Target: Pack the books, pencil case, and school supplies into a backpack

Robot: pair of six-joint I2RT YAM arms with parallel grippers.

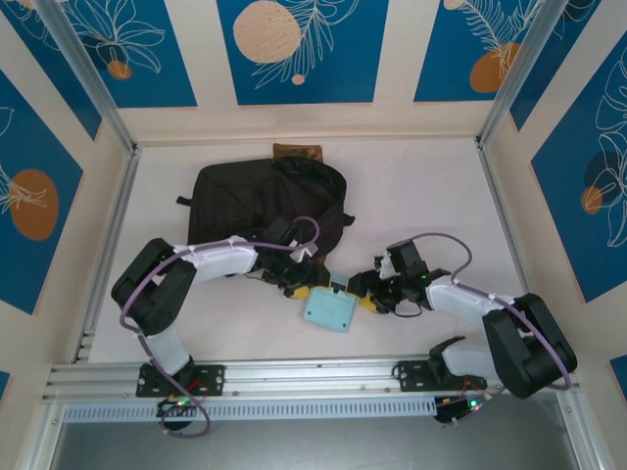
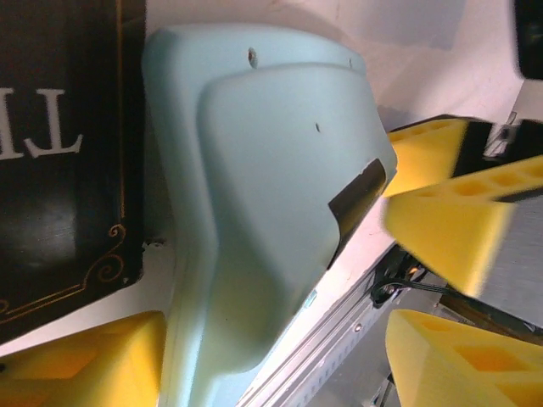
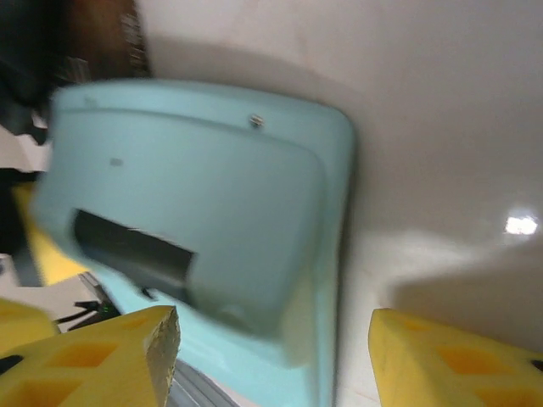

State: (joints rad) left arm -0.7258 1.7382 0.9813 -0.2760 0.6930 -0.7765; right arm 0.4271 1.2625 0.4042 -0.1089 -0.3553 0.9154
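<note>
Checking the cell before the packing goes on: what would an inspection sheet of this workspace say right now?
Surface: white table, no spills seen.
Job's things: black backpack at the back; light-teal piece near the front edge; black book with gold trim beside it; brown flat thing behind the backpack, perhaps a book.
Clutter: nothing seen.
Grippers: left gripper and right gripper both open, straddling the teal piece from opposite sides.
Cables: purple cable loops above each wrist, unsnagged.
Surroundings: blue-and-cream floral panels, aluminium frame.
</note>
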